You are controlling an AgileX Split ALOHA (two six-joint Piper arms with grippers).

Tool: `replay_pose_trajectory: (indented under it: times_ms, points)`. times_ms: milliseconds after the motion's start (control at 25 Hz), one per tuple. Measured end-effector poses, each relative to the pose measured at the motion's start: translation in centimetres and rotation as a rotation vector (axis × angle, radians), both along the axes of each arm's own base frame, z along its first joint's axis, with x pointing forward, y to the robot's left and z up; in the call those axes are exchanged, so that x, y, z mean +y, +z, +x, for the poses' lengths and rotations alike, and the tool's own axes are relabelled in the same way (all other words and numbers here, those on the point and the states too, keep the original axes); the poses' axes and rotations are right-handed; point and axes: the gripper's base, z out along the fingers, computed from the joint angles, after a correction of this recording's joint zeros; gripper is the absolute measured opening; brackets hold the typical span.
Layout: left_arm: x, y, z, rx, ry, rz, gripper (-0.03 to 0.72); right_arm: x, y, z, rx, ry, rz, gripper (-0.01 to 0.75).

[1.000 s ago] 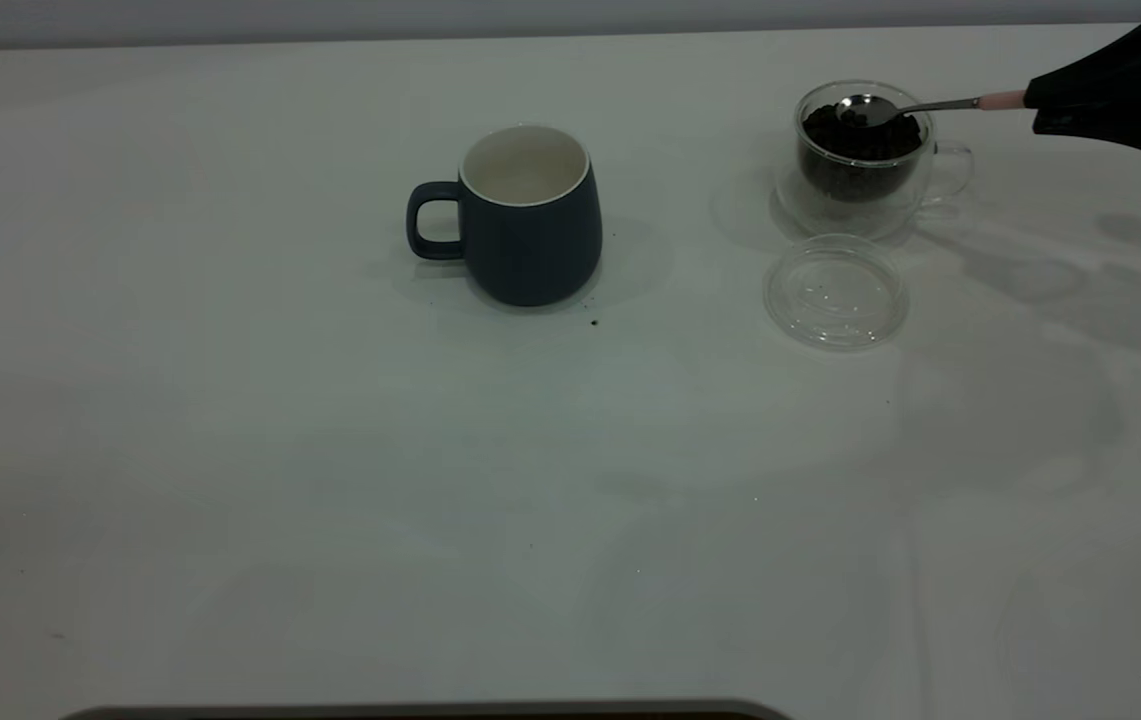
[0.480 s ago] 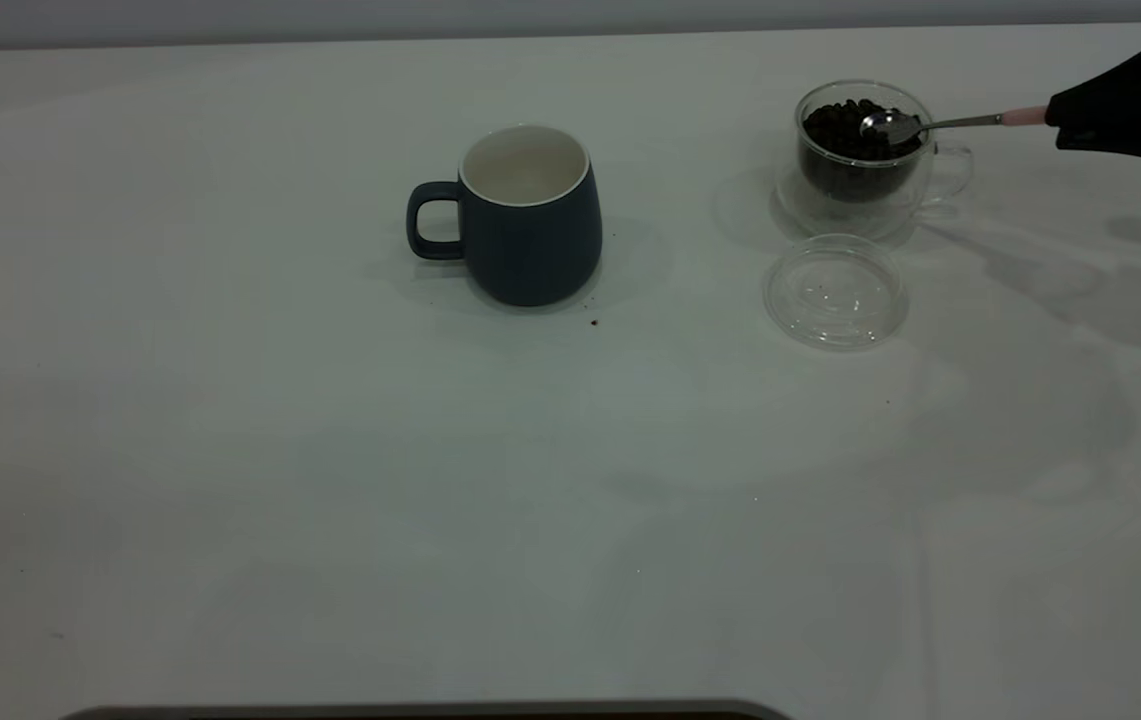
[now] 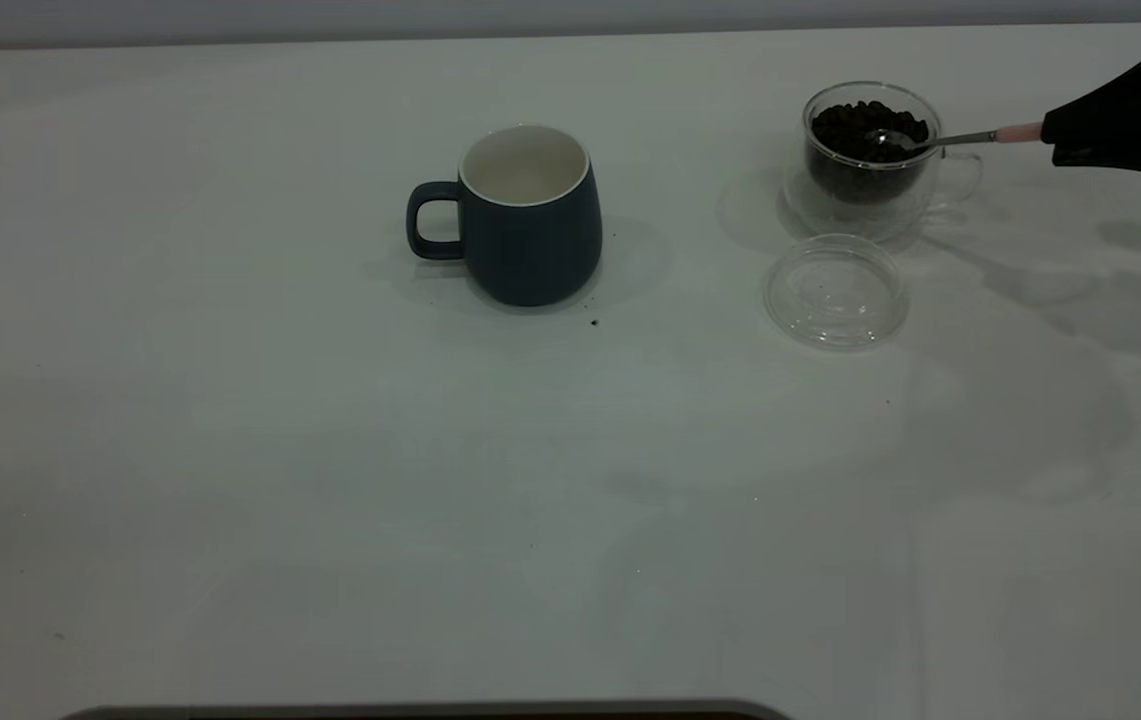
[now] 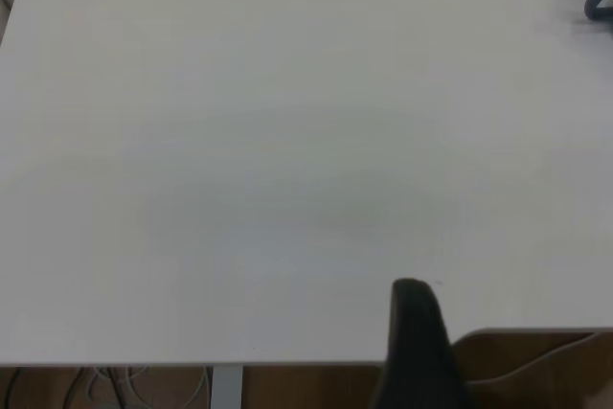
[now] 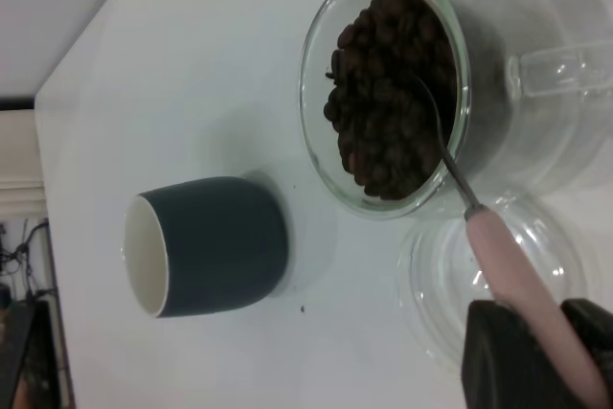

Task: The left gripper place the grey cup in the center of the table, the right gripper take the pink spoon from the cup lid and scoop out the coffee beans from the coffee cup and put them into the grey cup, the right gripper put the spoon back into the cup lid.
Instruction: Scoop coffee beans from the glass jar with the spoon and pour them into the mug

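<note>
The grey cup (image 3: 528, 215) stands upright near the table's middle, handle to the left, with a white inside; it also shows in the right wrist view (image 5: 206, 244). The glass coffee cup (image 3: 870, 160) full of coffee beans (image 5: 388, 93) stands at the far right. My right gripper (image 3: 1055, 135) is shut on the pink handle of the spoon (image 5: 508, 270), whose metal bowl is dipped into the beans (image 3: 870, 130). The clear cup lid (image 3: 836, 291) lies empty in front of the coffee cup. One finger of my left gripper (image 4: 417, 337) shows over the table's edge, far from the cups.
A stray bean (image 3: 594, 322) lies on the white table just in front of the grey cup. The table edge (image 4: 287, 364) shows in the left wrist view, with floor and cables beyond.
The spoon's bowl has gone from above the beans down into them, and my right gripper has drawn back to the right. The coffee cup has shifted slightly right.
</note>
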Motion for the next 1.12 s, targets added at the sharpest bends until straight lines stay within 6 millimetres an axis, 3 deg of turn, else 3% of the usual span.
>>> replay_pose_trajectory:
  times_ms: [1120]
  points:
    - [0.00, 0.00, 0.00, 0.000, 0.002, -0.002, 0.567, 0.11, 0.50, 0.18, 0.134, -0.151, 0.178, 0.114]
